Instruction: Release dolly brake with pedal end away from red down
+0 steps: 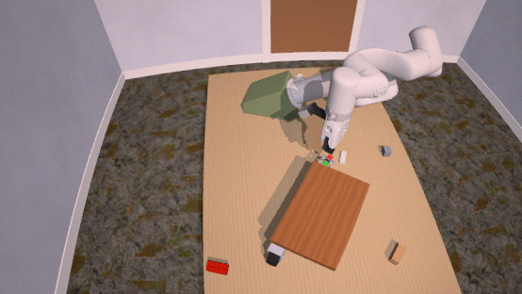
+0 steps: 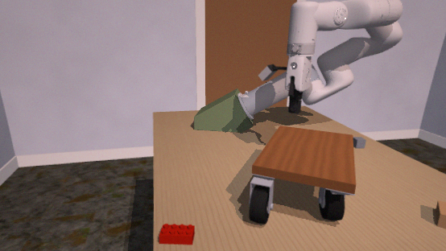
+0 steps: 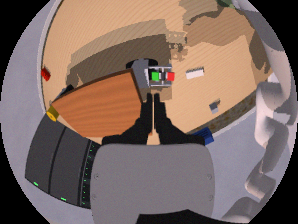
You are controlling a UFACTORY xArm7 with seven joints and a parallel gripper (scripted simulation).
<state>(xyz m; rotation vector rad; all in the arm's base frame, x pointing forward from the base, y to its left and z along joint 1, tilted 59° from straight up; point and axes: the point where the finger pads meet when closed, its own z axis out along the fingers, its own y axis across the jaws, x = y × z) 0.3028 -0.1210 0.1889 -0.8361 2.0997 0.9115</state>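
The dolly is a brown wooden board on black casters; it stands on the tan mat and also shows in the exterior view and the wrist view. At its far corner sits the caster's brake pedal, with a green end and a red end. My gripper is shut and empty, pointing down just above the pedal. In the wrist view its fingertips sit just below the green end. In the exterior view the gripper hangs behind the board's far edge.
A green box lies at the mat's far end by the arm. A small white block lies right of the pedal, a grey cube further right. A red brick and a tan block lie near the front.
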